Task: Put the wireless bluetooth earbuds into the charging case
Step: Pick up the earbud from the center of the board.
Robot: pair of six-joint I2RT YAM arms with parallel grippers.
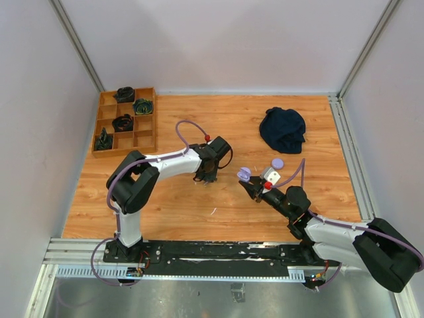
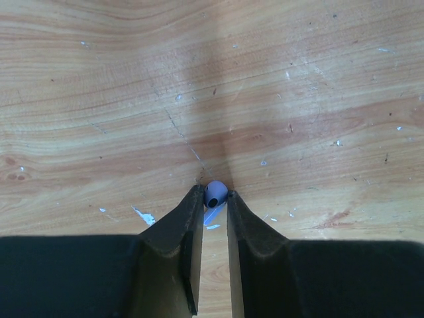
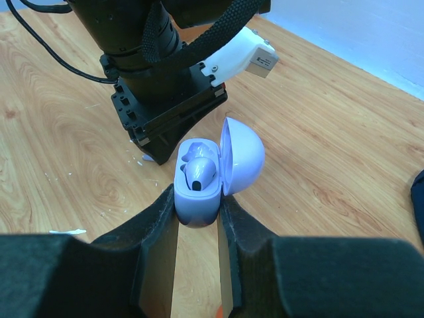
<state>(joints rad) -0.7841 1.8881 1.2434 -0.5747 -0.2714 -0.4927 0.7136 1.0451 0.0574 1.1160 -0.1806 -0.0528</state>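
Observation:
My left gripper (image 2: 213,201) is down at the wooden table, shut on a tiny pale lilac earbud (image 2: 216,193) pinched between its fingertips. In the top view it (image 1: 209,177) stands near the table's middle. My right gripper (image 3: 197,207) is shut on the pale lilac charging case (image 3: 197,199) and holds it above the table. The case's lid (image 3: 242,157) is swung open to the right, and one lilac earbud (image 3: 201,173) lies in it. In the top view the case (image 1: 244,174) is just right of the left gripper. No orange-red earbud shows.
A round lilac puck (image 1: 277,162) lies right of the case. A dark blue cloth (image 1: 283,129) lies at the back right. A wooden compartment tray (image 1: 144,122) with dark items stands at the back left. White walls enclose the table.

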